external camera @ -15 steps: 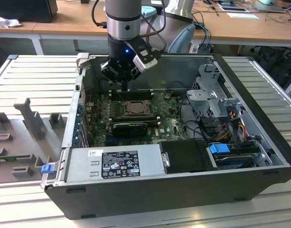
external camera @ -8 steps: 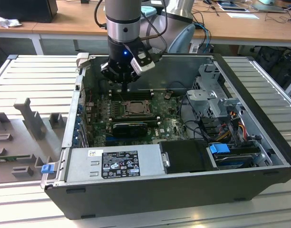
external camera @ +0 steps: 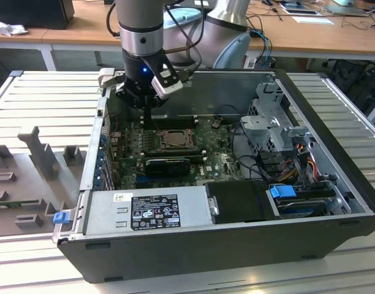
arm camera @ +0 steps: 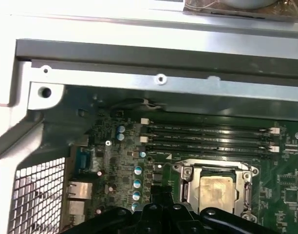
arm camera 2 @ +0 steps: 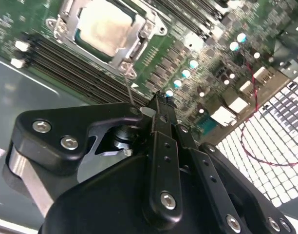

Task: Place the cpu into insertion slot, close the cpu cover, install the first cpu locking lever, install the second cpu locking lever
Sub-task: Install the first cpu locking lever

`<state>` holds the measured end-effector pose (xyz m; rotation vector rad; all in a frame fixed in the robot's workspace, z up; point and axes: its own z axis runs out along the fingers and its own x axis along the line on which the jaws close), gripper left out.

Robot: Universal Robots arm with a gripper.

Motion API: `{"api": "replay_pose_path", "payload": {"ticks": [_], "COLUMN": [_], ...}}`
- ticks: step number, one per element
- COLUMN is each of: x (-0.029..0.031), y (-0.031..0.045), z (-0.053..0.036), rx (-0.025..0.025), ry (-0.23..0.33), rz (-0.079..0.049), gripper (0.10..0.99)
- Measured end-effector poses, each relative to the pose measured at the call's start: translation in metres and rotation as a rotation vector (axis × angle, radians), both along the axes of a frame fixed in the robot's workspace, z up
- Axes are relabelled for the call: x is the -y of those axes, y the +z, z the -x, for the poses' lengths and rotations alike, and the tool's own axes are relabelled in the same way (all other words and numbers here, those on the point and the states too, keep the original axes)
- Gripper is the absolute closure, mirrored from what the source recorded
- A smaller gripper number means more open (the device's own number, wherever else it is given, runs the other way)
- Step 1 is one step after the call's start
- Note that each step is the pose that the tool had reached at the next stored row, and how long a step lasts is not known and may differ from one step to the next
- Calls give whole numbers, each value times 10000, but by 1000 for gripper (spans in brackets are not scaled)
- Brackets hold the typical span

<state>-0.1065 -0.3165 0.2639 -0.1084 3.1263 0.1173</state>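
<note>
The cpu lies in the insertion slot on the motherboard, its pale metal face up. The cpu cover is down flat around it, framing the chip; both wrist views show this, with the cpu inside the cover frame. A thin wire locking lever stands up from one corner of the socket toward my gripper. My gripper hangs just beyond the socket's far left corner in the exterior view, its black fingers drawn together. Whether they touch the lever is hidden.
Black memory slots run beside the socket. A black finned card lies in front of it. The grey power supply, a drive cage with cables and the case walls close in the board.
</note>
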Motion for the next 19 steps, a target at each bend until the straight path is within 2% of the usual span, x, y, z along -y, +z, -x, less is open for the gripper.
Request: {"api": "replay_pose_path", "payload": {"ticks": [4,9,11,12,16,19], "x": [-30,-100,-166,-178,-189,-191], "y": [-31,-70,-78,-79,-79,-79], "z": [89,101,99,94,1,-125], "rx": [0,1,1,1,-9,-34], "ry": [-1,-1,0,-1,-1,-1], "rz": [0,-10,-11,-11,-10,-10], "gripper": [980,980,980,980,980,980]}}
